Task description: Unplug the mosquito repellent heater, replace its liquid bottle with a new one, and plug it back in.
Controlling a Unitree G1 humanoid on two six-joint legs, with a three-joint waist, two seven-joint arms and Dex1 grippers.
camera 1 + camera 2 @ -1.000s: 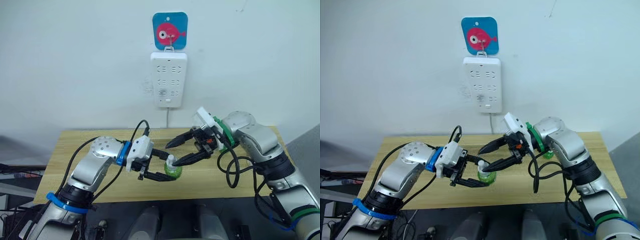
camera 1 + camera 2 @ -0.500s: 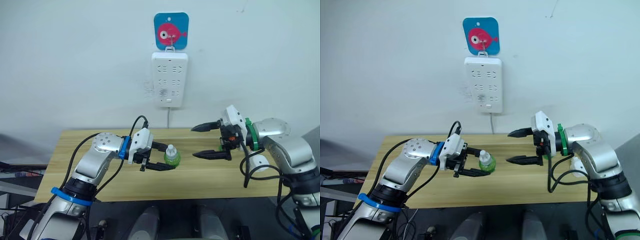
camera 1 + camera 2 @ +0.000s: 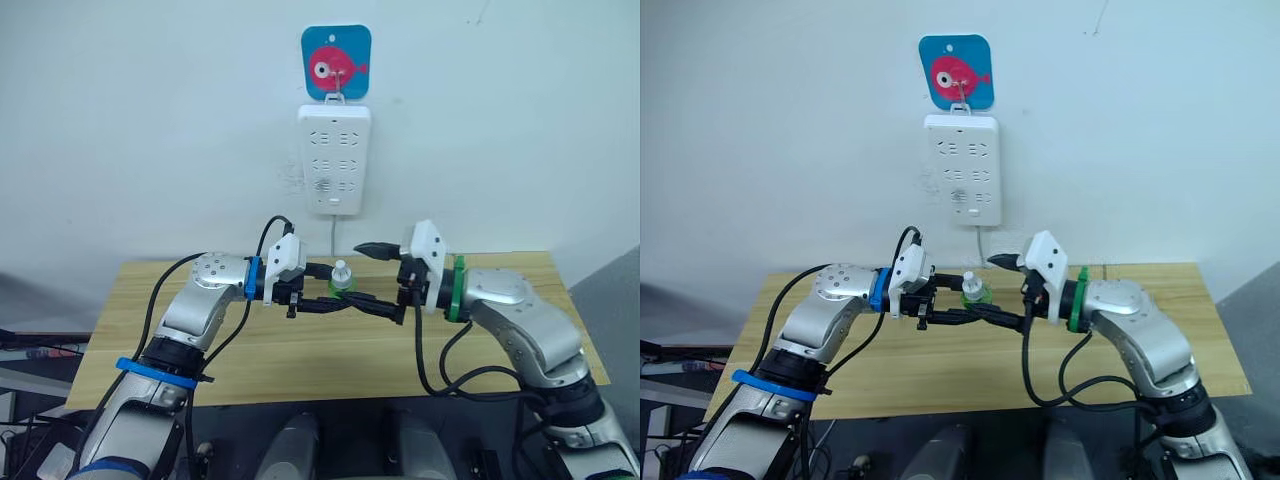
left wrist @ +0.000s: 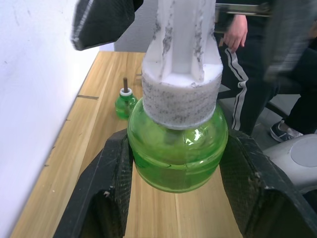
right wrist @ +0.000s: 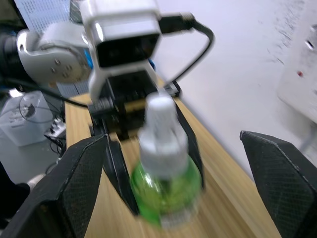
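the left hand (image 3: 322,290) is clamped on a green liquid bottle (image 3: 342,283) with a white cap, holding it upright above the wooden worktop (image 3: 300,360). in the left wrist view the 2 black fingers (image 4: 111,183) press against either side of the bottle's round green body (image 4: 177,151), and its white neck rises between them.

the right hand (image 3: 378,280) faces the left one from the other side, its 2 fingers spread wide apart. 1 finger reaches along the wall side of the bottle, the other along its front side, so the bottle sits in the gap between them without clear contact. in the right wrist view the bottle (image 5: 166,186) stands between the 2 parted fingers (image 5: 81,176), with the left hand just behind it.

a second green bottle (image 4: 126,103), smaller in view and with a thin dark wick at its top, stands on the worktop near the wall, well apart from the held one.

on the wall above the worktop hangs a white power strip (image 3: 334,160), under a blue hook plate with a pink fish (image 3: 336,63). a person (image 4: 247,74) in dark trousers sits beyond the worktop's end.
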